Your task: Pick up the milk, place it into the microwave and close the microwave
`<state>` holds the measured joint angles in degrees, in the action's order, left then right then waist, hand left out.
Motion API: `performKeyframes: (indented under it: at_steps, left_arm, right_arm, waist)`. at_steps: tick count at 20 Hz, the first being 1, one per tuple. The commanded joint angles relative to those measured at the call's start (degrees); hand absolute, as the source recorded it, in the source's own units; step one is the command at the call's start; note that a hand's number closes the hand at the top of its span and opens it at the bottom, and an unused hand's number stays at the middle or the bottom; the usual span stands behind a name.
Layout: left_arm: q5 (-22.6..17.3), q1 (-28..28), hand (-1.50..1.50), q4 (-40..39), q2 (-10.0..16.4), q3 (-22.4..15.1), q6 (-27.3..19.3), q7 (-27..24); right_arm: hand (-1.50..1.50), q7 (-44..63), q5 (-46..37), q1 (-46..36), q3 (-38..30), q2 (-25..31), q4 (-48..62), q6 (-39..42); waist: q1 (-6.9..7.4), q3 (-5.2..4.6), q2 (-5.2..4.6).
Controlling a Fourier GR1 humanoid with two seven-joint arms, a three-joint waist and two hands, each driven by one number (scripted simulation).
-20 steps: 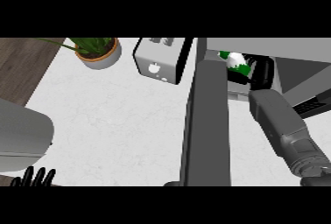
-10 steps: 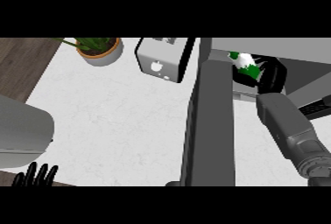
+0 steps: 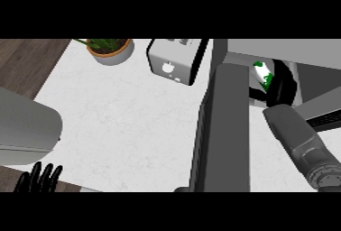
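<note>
At the lower left edge of the head view, the black left hand (image 3: 40, 177) is seen resting with its fingers straight and pointing up; it is spread open and nothing is held in it. Just above it, a large pale grey rounded object (image 3: 23, 122) is cut off by the left edge. The white marbled counter (image 3: 126, 122) is spread across the middle, and a strip of dark wooden surface (image 3: 30, 63) is seen bordering it at the upper left. Near the top, a green plant in a round tan pot (image 3: 110, 48) is set, with a silver boxy toaster (image 3: 174, 61) placed to its right. Further right, the dark grey microwave door (image 3: 223, 131) is swung wide open. Beyond it, the cavity of the grey microwave (image 3: 293, 47) is exposed, and the white milk carton with green markings (image 3: 262, 74) is found inside it. The black right hand (image 3: 281, 88) is placed within the cavity just beside the carton, at the end of the grey right forearm (image 3: 300, 140). Whether the carton is gripped cannot be told, as the hand is merged with the dark interior.
</note>
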<state>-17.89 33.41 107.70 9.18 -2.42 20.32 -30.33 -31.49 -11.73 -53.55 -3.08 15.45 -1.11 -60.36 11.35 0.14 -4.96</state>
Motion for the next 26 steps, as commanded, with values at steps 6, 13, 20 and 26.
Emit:
performKeyframes:
  at_steps: [6, 13, 20, 26]
  left_arm:
    - [0.6, -2.0, -1.50, -0.9, -0.2, 0.4, -0.8, 0.2]
    - [1.6, -2.1, -1.50, -1.8, -0.7, 0.0, -0.9, -0.6]
    - [-0.1, -1.3, -1.50, -1.8, 0.0, 1.7, -0.1, -1.0]
    - [1.4, 0.8, -1.50, -0.2, -0.1, 0.6, 0.1, -1.6]
  right_arm:
    - [-1.50, -2.2, -3.3, -3.9, 3.4, -5.1, 0.2, 8.4]
    - [-1.50, -3.0, -2.4, -5.1, 2.5, -7.4, -0.7, 15.1]
    - [-1.50, -10.6, 4.5, -1.5, -4.1, -9.5, -6.4, 24.1]
    - [-1.50, -15.8, 8.8, 2.0, -8.2, -8.7, -7.4, 34.3]
  waist:
    - [-0.25, 0.37, 0.48]
    - [-1.12, 0.35, 0.86]
    - [-3.65, 0.42, 1.58]
    - [-5.39, 0.28, 2.47]
